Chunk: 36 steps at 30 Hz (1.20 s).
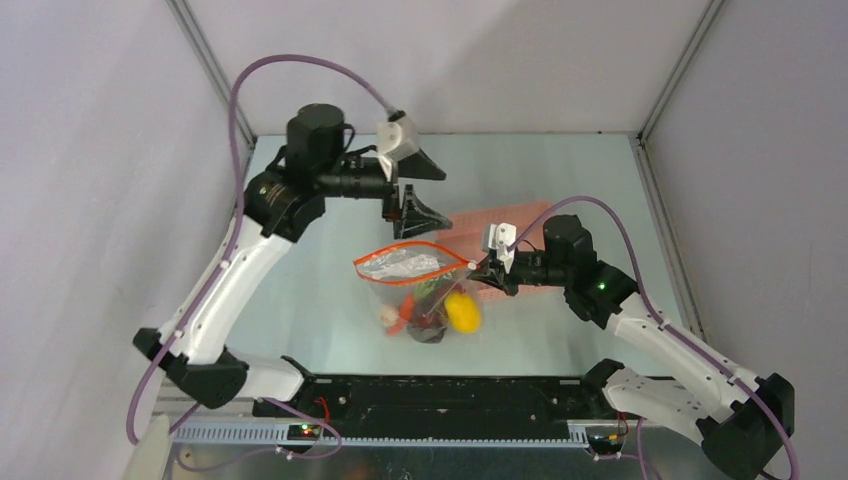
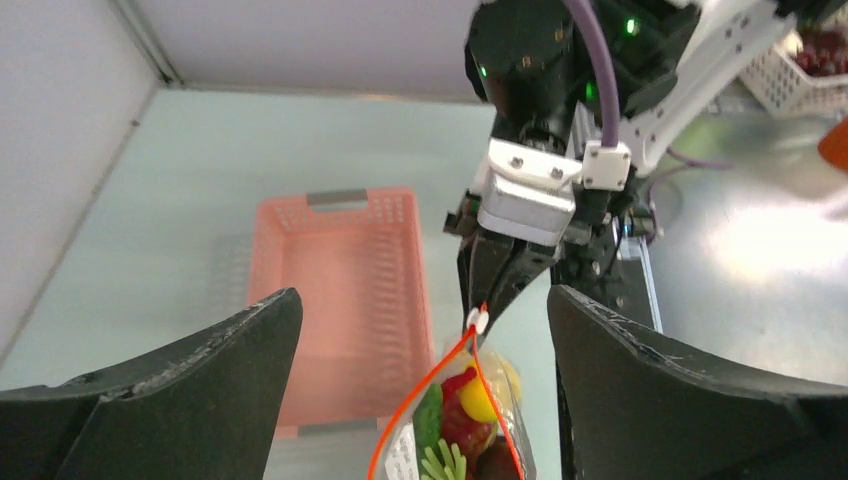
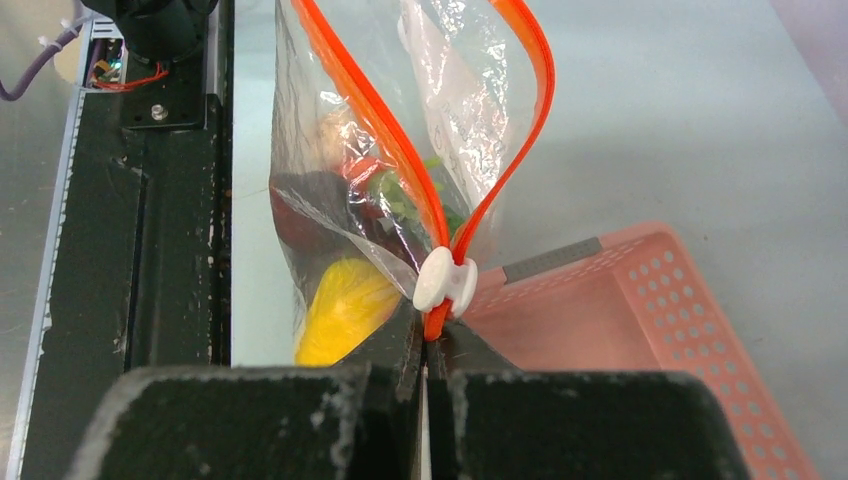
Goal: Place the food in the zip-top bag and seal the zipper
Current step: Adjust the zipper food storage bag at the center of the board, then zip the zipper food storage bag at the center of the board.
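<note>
The clear zip-top bag (image 1: 405, 268) is held up by one corner with its mouth gaping. Its orange-red zipper (image 1: 410, 246) runs in a loop to a white slider (image 1: 471, 265). Food lies in the bottom: a yellow lemon (image 1: 462, 311), a red chili (image 1: 405, 308), green pieces and a dark fruit (image 1: 428, 330). My right gripper (image 3: 432, 340) is shut on the zipper's end just below the slider (image 3: 446, 283). My left gripper (image 2: 425, 295) hangs wide open above and behind the bag's mouth (image 2: 450, 430), touching nothing.
A pink mesh basket (image 1: 505, 222) lies on the table behind the bag, under the right arm (image 1: 600, 290). The black base rail (image 1: 440, 395) runs along the near edge. Grey walls close in the left, right and back.
</note>
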Tool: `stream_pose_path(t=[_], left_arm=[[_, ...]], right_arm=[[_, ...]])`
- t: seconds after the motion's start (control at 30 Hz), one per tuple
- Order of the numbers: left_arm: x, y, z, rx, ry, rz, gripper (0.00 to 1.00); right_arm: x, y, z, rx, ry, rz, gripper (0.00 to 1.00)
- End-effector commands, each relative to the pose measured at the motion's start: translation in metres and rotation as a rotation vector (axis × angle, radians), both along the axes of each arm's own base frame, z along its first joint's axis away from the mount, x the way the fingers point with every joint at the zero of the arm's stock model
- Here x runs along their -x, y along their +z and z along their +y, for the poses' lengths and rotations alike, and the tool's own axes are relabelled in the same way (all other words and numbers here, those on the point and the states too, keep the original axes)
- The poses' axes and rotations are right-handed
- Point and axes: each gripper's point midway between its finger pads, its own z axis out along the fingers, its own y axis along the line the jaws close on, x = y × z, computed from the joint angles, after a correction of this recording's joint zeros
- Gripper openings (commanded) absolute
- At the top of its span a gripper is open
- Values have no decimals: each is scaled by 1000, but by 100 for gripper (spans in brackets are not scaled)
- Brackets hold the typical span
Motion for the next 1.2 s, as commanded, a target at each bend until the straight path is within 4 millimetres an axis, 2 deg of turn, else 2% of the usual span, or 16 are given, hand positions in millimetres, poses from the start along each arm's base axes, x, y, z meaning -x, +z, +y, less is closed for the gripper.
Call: stream_pose_path(t=[0.0,0.07,0.13,0.2,0.37,0.53,0.93,1.17], left_arm=[[13,-57,-1,-224,-101,37,99],[9,-78,-5,-266,-95,81,97],[11,-90,-9,-268,-119,101,96],[16,-94,-13,-259,-141,114,94],[15,-110,-29,-285,-114,147,86],[14,-112,-42,-257,-130,212,77],[36,-135,-54,-277,-240,290,70],[37,-136,-56,-277,-246,297,56]], right_arm=[[1,33,1,-39,36,-95,0],[1,36,1,-38,39,-103,0],[1,36,2,-37,43,-104,0],[1,38,2,-38,44,-103,0],[7,45,4,-46,61,-107,0],[11,46,5,-40,75,-122,0],[10,49,5,-28,56,-139,0],[10,47,5,-14,55,-128,0]])
